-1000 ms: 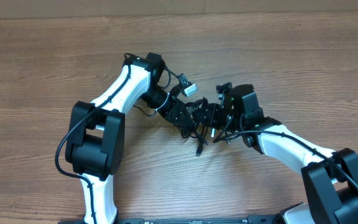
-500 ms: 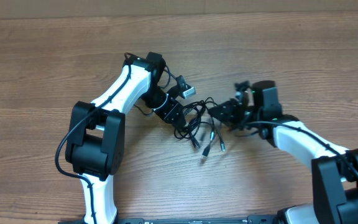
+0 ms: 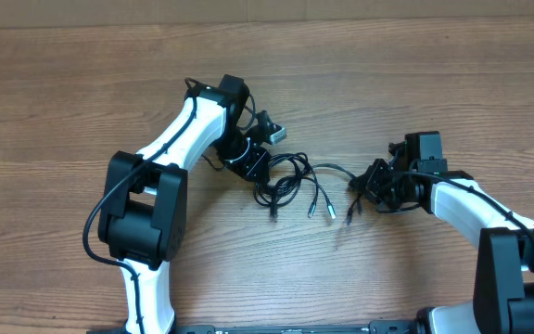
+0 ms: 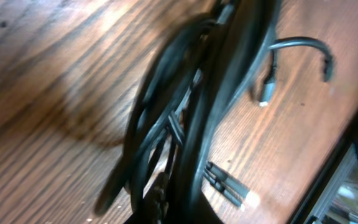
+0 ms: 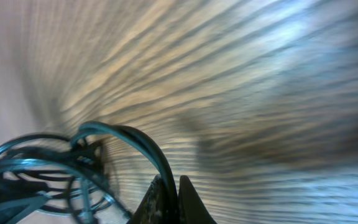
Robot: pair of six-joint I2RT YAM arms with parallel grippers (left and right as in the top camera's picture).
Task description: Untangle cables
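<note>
The thin black cables [image 3: 284, 181] lie in a loose knot at the table's middle, with plug ends [image 3: 311, 211] fanned out toward the front. My left gripper [image 3: 263, 178] sits at the knot's left side. In the left wrist view the bundle [image 4: 191, 112] runs down into its jaws, blurred, with plugs [image 4: 232, 186] lying beside it. My right gripper [image 3: 362, 184] is off to the right, shut on one cable [image 3: 334, 170] that arcs back to the knot. In the right wrist view that cable [image 5: 138, 140] passes between the pinched fingertips of the right gripper [image 5: 174, 192].
The left arm's black base joint [image 3: 142, 213] stands at front left. The right arm's [image 3: 517, 264] stands at front right. Bare wooden table [image 3: 452, 93] spreads behind both arms to its far edge [image 3: 267, 20].
My right gripper has travelled right, away from the left one, drawing one cable out of the knot. The knot has loosened and plug ends have spread. The left arm has hardly moved.
</note>
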